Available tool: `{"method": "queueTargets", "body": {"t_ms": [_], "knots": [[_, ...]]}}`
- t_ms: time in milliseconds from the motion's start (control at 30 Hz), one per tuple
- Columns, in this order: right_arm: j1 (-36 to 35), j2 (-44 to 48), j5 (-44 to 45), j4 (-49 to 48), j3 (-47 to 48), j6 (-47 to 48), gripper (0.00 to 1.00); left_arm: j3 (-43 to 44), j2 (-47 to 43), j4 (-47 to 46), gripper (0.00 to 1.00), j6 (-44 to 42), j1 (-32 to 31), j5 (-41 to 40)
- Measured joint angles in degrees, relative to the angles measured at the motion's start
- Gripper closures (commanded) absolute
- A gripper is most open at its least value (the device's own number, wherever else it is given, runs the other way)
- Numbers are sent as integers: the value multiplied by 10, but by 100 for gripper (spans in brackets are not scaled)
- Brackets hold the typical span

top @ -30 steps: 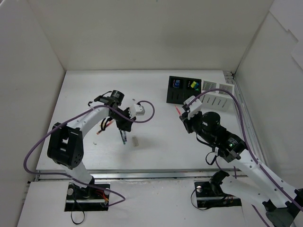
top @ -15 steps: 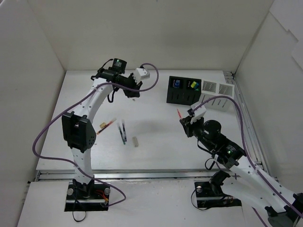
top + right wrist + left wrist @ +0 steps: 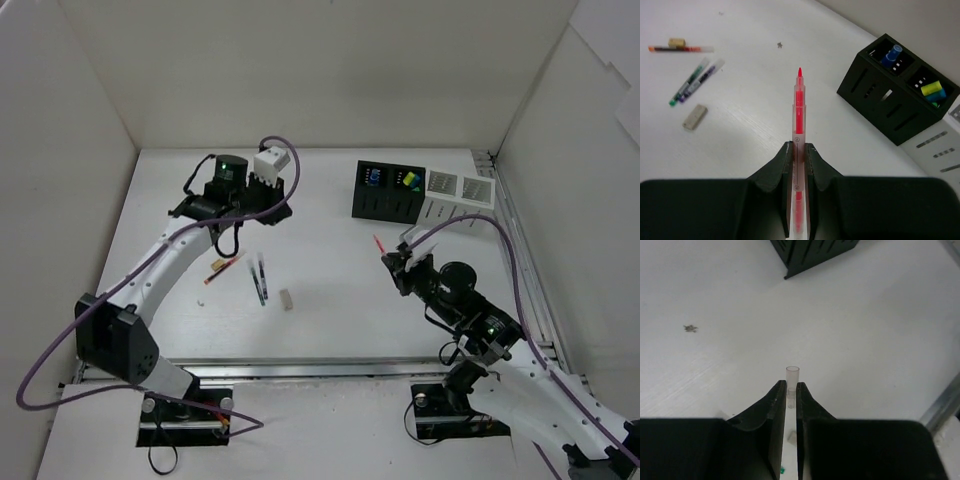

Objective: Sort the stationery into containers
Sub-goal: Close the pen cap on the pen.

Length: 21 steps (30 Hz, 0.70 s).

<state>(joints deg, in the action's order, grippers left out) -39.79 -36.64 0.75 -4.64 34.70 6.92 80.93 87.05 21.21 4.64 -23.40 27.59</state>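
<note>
Just in front of the black box [image 3: 880, 112], the right fingers [image 3: 812, 154] are clenched on a thin red pen [image 3: 799, 100] above the counter [image 3: 755, 30]. Left of the box, the left fingers [image 3: 777, 394] pinch a small clear tube [image 3: 792, 373]. Two dark pens [image 3: 692, 82] and an eraser [image 3: 695, 116] lie on the counter.

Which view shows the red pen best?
The right wrist view: the red pen fills the middle, clamped in the right pincer. The top external view shows only its tip; the left wrist view, nothing.

White tabletop [image 3: 330, 200], plain white walls [image 3: 320, 70] on three sides, metal rail [image 3: 320, 367] along near edge.
</note>
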Motion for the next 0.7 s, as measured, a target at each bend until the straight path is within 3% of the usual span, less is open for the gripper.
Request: {"method": "queueTargets", "body": {"t_ms": [100,200,367,533,700], "knots": [[0,-43,-29,22,28,86,95,-87,-73,-19,100,45,-8,37],[0,-92,-84,39,65,230,97,-167,-164,-24,100,90,-14,72],[1,-190,-161,86,154,437,97,-249,-282,-27,100,158,-17,142],[4,-263,-228,151,240,625,100,-287,-310,3,100,183,-18,205],[4,-281,-270,198,249,768,100,-287,-283,34,100,179,-21,237]]}}
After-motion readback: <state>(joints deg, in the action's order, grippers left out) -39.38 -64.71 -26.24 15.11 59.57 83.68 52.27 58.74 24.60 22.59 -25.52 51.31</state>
